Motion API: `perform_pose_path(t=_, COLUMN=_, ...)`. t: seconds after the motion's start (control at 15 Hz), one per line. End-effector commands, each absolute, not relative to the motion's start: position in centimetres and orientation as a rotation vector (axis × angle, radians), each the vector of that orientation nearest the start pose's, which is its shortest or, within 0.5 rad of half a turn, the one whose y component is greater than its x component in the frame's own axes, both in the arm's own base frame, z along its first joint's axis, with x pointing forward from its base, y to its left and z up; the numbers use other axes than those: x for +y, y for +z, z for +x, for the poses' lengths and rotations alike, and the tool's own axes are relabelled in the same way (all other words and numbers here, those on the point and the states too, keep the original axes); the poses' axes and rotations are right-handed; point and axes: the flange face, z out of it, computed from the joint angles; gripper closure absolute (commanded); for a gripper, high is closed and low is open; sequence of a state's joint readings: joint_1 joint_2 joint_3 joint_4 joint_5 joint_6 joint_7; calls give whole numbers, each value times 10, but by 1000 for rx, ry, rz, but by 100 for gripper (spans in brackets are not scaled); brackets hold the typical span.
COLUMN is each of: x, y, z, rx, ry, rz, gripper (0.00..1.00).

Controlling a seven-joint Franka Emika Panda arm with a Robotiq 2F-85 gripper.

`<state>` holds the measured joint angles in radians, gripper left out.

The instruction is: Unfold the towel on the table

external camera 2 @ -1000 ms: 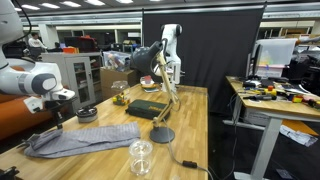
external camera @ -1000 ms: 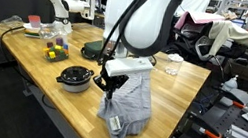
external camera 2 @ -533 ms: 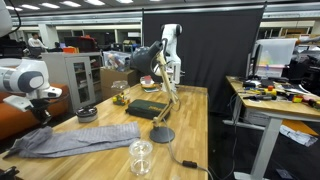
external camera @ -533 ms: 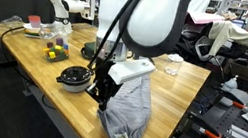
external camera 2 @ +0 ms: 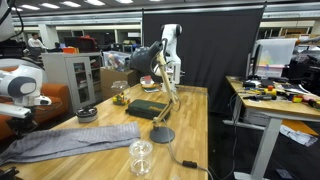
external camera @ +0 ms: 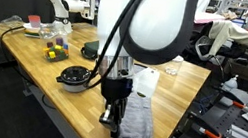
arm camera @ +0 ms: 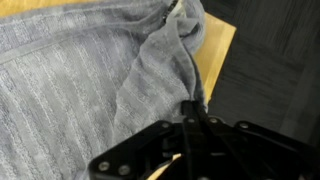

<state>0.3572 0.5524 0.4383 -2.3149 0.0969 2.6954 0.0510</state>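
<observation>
The grey-blue towel point(external camera 2: 85, 140) lies stretched in a long strip along the wooden table point(external camera 2: 190, 125). Its end hangs over the table's edge in an exterior view, towel point(external camera: 135, 124), table point(external camera: 177, 86). My gripper point(external camera: 110, 109) is low at that edge, shut on the towel's end. In the wrist view the closed black fingertips point(arm camera: 190, 106) pinch a ridge of the towel point(arm camera: 80, 80) beside the table's corner point(arm camera: 216, 55). In an exterior view the gripper point(external camera 2: 14, 122) sits at the far left, partly cut off by the frame.
A small dark bowl point(external camera: 74, 77) stands close to the arm. A glass jar point(external camera 2: 141, 157), a black disc point(external camera 2: 161, 135) and a dark oblong pouch point(external camera 2: 146, 110) lie beyond the towel. Small coloured items point(external camera: 54, 51) sit at the table's far end.
The gripper has moved out toward the table's edge with the towel's end, drawing the cloth from a hanging bunch into a longer, flatter strip.
</observation>
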Motion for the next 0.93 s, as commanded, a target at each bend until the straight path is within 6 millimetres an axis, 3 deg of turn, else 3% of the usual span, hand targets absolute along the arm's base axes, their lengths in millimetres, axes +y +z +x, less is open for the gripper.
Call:
perform_pose_path(t=0.0, x=361, y=113, z=333, rx=-1094, ry=495, rz=-2662, gripper=67)
perform_pose_path(t=0.33, x=357, y=111, z=330, rx=-1361, ry=697, rz=-2481, gripper=31)
perform_pose_path(t=0.6, x=374, y=114, z=332, rx=-1496, ry=732, rz=-2476, gripper=2)
perform_pose_path(t=0.87, x=399, y=113, z=333, rx=-1594, ry=717, rz=-2439, gripper=0)
